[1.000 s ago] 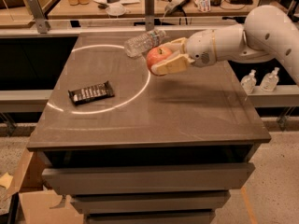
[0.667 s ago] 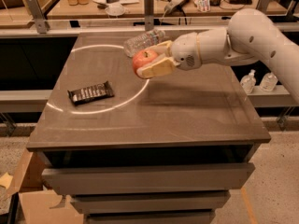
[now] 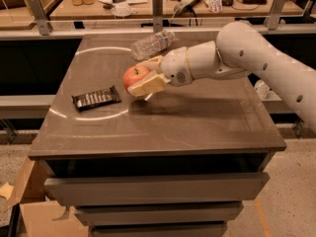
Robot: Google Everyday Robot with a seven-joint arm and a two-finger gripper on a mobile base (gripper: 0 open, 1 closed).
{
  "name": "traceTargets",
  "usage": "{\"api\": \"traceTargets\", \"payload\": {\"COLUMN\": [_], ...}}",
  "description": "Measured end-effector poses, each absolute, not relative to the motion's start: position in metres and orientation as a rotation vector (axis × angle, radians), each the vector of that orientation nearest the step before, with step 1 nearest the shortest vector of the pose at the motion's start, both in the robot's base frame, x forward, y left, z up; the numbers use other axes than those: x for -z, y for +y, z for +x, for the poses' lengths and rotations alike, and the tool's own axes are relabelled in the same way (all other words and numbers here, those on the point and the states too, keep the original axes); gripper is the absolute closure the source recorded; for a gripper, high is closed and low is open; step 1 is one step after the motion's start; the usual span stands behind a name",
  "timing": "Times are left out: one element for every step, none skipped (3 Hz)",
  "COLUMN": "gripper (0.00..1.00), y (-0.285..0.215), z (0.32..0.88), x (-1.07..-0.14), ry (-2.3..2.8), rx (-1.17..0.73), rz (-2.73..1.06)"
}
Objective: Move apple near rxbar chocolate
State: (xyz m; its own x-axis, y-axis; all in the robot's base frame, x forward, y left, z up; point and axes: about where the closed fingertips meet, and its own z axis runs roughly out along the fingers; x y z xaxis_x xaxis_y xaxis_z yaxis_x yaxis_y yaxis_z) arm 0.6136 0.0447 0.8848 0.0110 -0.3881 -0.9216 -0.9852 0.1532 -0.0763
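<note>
The red-orange apple is held between the pale fingers of my gripper, a little above the tabletop, left of centre. The gripper is shut on the apple, and my white arm reaches in from the right. The rxbar chocolate, a flat dark bar with pale lettering, lies flat on the table to the left and slightly nearer the front, a short gap from the apple.
A clear plastic water bottle lies on its side at the back of the grey table, just behind the gripper. A cluttered workbench stands behind. Drawers sit below the tabletop, and cardboard lies on the floor at left.
My gripper has carried the apple leftward and toward the front, away from the bottle and closer to the rxbar chocolate. The bar and bottle have not moved.
</note>
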Motion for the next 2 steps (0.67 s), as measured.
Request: {"api": "traceTargets", "payload": {"gripper": [0.87,0.63], "y": [0.0573,0.0635], "z": [0.6137,0.6151], "x": [-0.8701,-0.8612], "ry": [1.545,1.564], "rx": [-0.818,-0.796], "rz": [-1.399,-1.403]}}
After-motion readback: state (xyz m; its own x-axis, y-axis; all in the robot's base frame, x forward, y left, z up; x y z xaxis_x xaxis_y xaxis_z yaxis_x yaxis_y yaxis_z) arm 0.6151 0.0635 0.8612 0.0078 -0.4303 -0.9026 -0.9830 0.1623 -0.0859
